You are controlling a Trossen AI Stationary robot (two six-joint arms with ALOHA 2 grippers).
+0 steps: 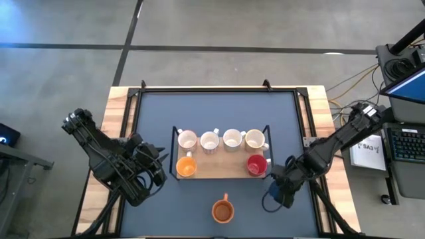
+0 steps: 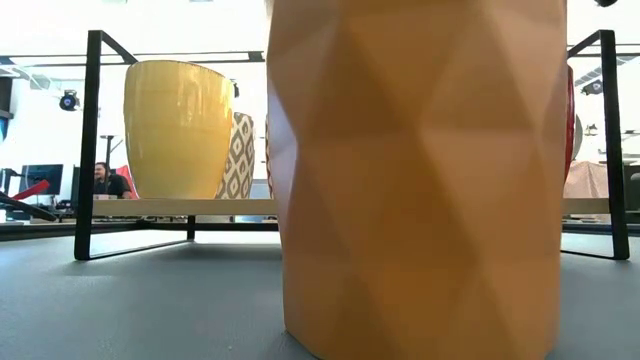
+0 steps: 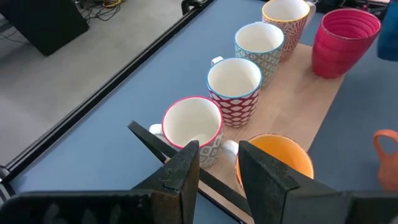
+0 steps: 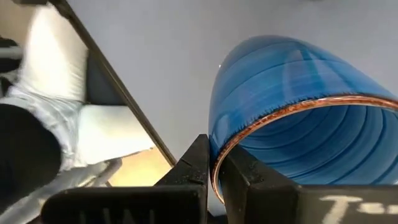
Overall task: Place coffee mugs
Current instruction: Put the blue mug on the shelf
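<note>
Right jaws pinching blue mug [image 4: 298, 112] rim

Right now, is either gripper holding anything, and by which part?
The right gripper pinches the blue mug by its rim; the left gripper holds nothing.

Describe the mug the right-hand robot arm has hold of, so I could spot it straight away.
Start at the wooden rack in the middle of the dark table mat, where six mugs sit in two rows. Off its right end, the right gripper pinches the rim of the blue mug between its fingers. It is the only blue mug, and the only one held.
</note>
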